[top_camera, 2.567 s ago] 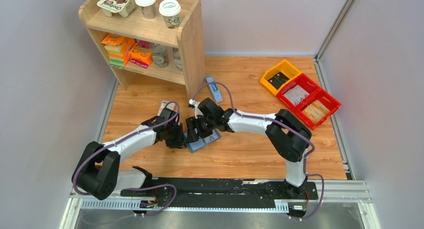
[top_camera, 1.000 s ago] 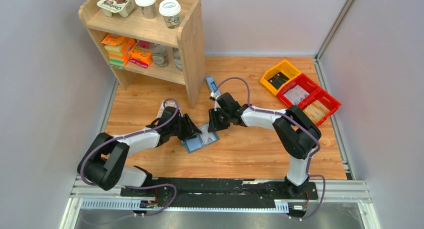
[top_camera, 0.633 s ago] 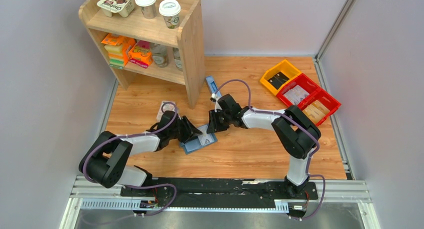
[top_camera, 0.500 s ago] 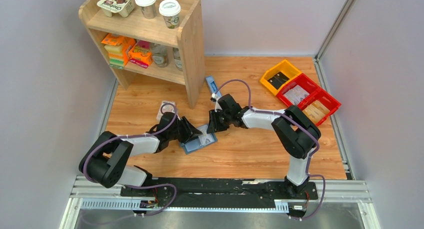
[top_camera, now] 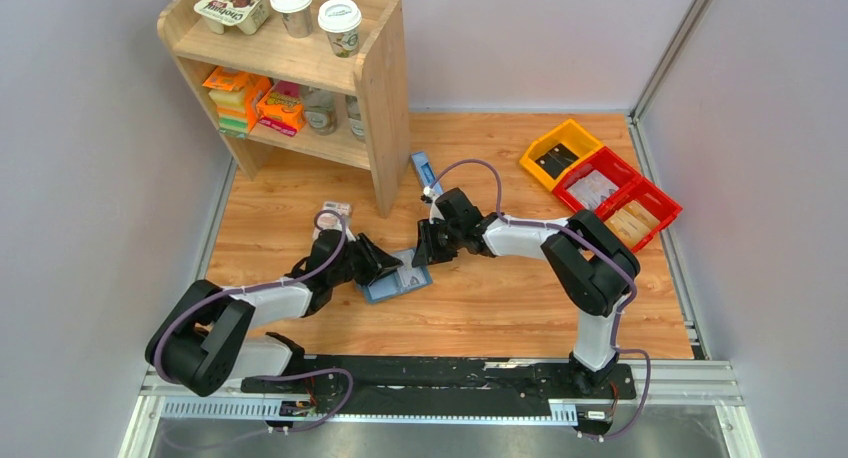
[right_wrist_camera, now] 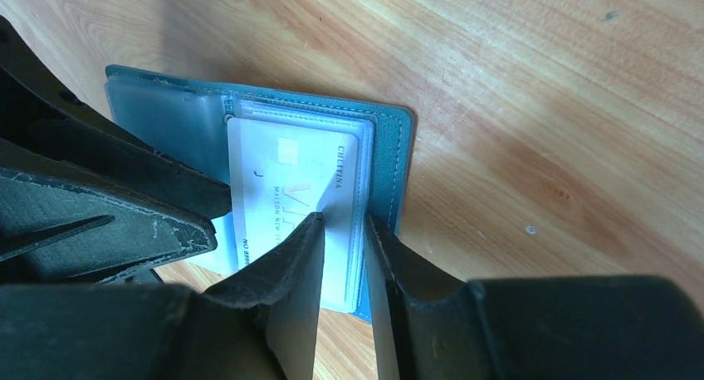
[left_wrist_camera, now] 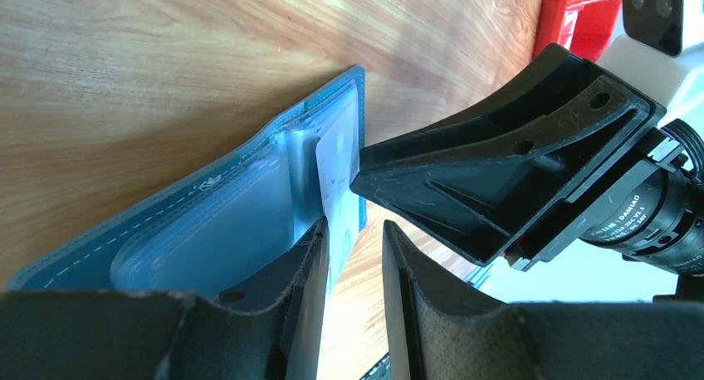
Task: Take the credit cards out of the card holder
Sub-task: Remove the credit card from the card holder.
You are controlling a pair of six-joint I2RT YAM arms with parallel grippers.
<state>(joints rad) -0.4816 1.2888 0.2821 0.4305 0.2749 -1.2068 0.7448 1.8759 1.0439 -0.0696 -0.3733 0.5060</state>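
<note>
Holder (top_camera: 396,286) lay open, card (right_wrist_camera: 282,181) showing; I saw left gripper (left_wrist_camera: 355,227) narrow over it, right gripper (right_wrist_camera: 342,221) narrow astride card, grip unclear. Shelf (top_camera: 380,68), box (top_camera: 424,170), bins (top_camera: 612,156) stood behind.

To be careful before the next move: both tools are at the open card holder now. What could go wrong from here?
1. The right tool straddles the edge of the white card together with pocket layers of the card holder. It may pinch both and drag the holder along.
2. The left tool sits very close to the right tool, so a pull could make them bump.
</note>
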